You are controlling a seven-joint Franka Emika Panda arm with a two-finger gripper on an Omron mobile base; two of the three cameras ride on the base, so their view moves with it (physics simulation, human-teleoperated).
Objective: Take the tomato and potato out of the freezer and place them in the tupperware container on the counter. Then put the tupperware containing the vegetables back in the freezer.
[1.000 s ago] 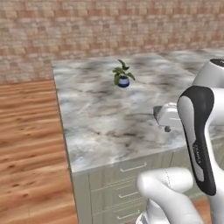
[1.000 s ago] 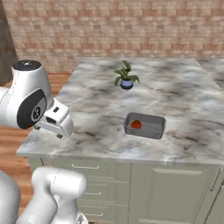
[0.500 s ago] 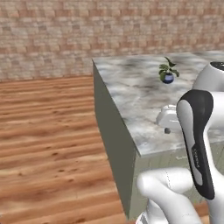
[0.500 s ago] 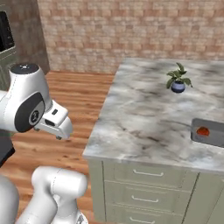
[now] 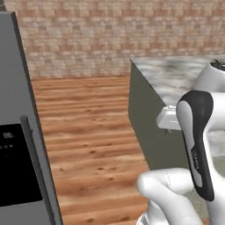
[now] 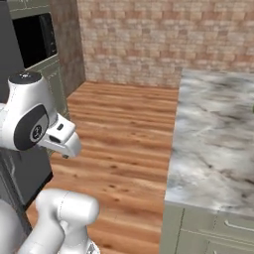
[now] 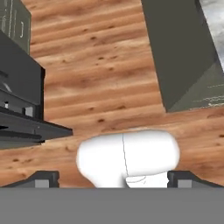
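The freezer [image 5: 17, 114] rises at the left edge of the left base view, a tall grey cabinet with a long dark bar handle [image 5: 37, 171] and a dark display panel. The marbled counter [image 5: 176, 74] [image 6: 218, 129] lies to the right, and its corner [image 7: 214, 26] reaches into the hand view. My gripper [image 7: 112, 180] hangs over the wooden floor between them, open, with nothing between its widely spaced fingertips. Its white hand [image 5: 169, 118] [image 6: 62, 141] is off the counter's edge. Tomato, potato and tupperware container are out of view.
Wooden floor [image 5: 88, 123] spreads between freezer and counter, up to a brick wall [image 6: 158, 34]. A tall cabinet with a built-in dark microwave [image 6: 34, 34] stands at the left. Dark appliance edges [image 7: 22, 100] jut in at the hand view's left. Pale green drawers [image 6: 208, 228] sit under the counter.
The whole picture has swung: the base turned left. The counter slid to the right, the plant and the tray with the tomato left the views, and the grey freezer came in at left.
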